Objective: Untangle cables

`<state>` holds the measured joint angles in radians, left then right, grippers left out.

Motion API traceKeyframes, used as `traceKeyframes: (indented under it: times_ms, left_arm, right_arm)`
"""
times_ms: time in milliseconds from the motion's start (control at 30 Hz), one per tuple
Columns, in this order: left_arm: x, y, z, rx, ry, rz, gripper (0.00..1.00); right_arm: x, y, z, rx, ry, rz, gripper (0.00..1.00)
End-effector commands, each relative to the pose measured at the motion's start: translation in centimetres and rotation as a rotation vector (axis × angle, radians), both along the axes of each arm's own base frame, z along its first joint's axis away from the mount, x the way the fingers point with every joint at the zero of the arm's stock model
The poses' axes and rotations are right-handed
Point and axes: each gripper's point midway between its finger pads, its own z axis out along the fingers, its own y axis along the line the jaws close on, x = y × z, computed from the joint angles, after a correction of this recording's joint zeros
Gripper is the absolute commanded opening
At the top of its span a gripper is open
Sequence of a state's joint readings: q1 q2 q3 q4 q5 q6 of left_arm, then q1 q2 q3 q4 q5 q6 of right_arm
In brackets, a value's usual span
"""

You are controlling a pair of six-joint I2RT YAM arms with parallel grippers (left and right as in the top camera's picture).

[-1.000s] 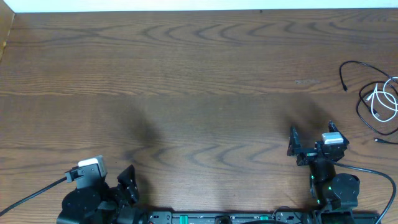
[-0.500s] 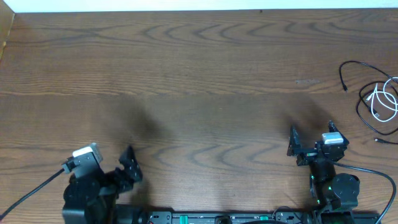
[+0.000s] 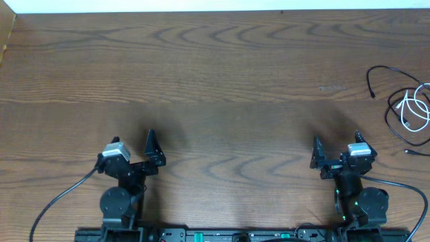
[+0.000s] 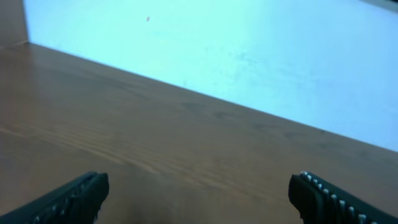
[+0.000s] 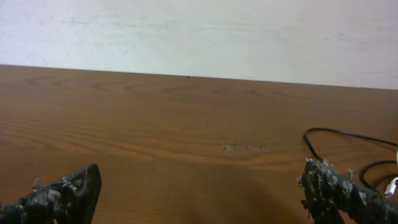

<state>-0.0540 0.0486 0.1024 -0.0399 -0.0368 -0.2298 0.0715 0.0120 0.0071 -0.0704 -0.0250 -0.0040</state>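
The black cable (image 3: 388, 70) and the white cable (image 3: 412, 107) lie tangled in loose loops at the table's far right edge. In the right wrist view part of the black cable (image 5: 339, 134) and a white plug end (image 5: 392, 182) show at the right. My right gripper (image 3: 336, 148) is open and empty, left of and nearer than the cables, apart from them; its fingers also frame the right wrist view (image 5: 200, 177). My left gripper (image 3: 132, 152) is open and empty at the near left, far from the cables. In its wrist view (image 4: 199, 186) only bare wood shows between the fingers.
The wooden table (image 3: 215, 87) spreads between the arms. A white wall (image 5: 199, 37) runs along its far edge. Thick black wires run from the cameras on both grippers: on the left (image 3: 60, 202), on the right (image 3: 403, 187).
My left arm has swung forward from the table's near left corner and now points forward. The right arm and the cables have not moved.
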Motion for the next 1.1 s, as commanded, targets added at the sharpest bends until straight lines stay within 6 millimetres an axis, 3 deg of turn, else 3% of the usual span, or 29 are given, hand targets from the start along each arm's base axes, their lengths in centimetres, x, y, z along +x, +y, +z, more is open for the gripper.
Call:
traceKeyframes:
  times_ms: [0,133,267,1067]
  left_arm:
    - [0.3,-1.5,0.0,0.145,-0.104,-0.093,0.98]
    - [0.3,-2.7,-0.7,0.419,-0.089,-0.173,0.98]
    - [0.0,-2.6,-4.3,0.417,0.057,-0.199,0.98]
    - [0.0,-2.6,-4.3,0.385,0.058,-0.196,0.98]
  right_arm:
    - [0.0,0.0,0.0,0.006,0.001,-0.004,0.99]
    - [0.0,0.0,0.0,0.006,0.001,-0.004,0.99]
    - [0.0,0.0,0.0,0.006,0.001,-0.004,0.99]
    - [0.0,0.0,0.0,0.006,0.001,-0.004,0.99]
